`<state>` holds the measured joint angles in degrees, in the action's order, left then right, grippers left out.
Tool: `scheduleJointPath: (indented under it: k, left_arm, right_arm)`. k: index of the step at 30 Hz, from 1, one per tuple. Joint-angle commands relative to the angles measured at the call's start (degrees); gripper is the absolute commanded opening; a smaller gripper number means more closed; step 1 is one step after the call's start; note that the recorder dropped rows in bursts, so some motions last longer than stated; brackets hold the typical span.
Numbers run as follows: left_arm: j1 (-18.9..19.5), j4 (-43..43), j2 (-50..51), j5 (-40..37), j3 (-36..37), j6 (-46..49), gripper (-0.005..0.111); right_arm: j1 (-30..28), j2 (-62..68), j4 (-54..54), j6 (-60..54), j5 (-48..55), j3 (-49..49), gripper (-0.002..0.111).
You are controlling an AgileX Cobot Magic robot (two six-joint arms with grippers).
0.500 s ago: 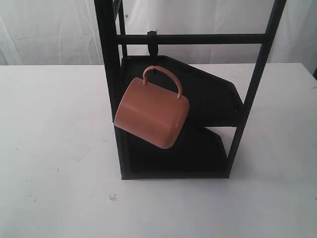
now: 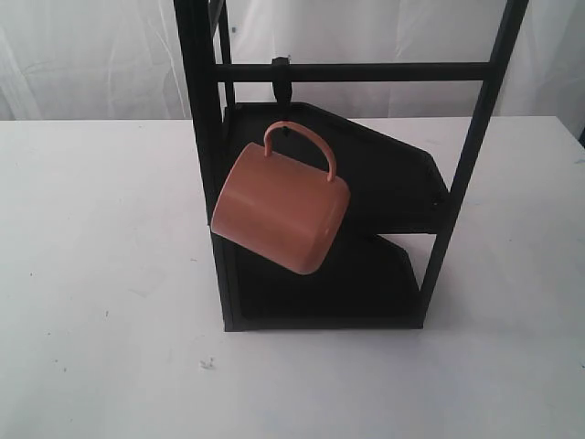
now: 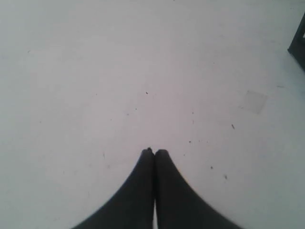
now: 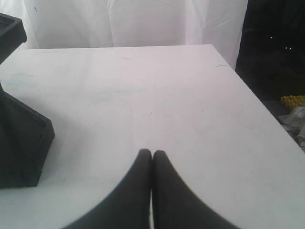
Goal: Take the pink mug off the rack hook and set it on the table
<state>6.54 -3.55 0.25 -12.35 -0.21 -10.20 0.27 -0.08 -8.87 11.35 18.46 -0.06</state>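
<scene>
Exterior view: pink mug location?
> Hung by its loop handle on the rack hook, tilted, up off the table. Hook clamped to the crossbar of the rack, slanted shelves behind.

Pincers?
> Left gripper clenched, tips together, nothing between, above bare white tabletop. Right gripper likewise clenched and holding nothing, rack base off to one side. Neither seen in the exterior view, neither near the mug.
</scene>
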Motion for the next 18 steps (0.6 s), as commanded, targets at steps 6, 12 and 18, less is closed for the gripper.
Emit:
scheduleJointPath:
  k: [6,12,18]
  left_arm:
    - [-0.39,2.34,-0.25,29.87,0.21,-0.15,0.0]
    - [-0.39,2.34,-0.25,31.67,0.21,0.95,0.0]
    - [-0.39,2.34,-0.25,18.93,0.21,1.03,0.0]
  right_arm:
    - [-0.3,0.08,0.2,0.08,-0.51,0.06,0.0]
    - [-0.3,0.08,0.2,0.08,-0.51,0.06,0.0]
    - [-0.3,0.08,0.2,0.08,-0.51,0.06,0.0]
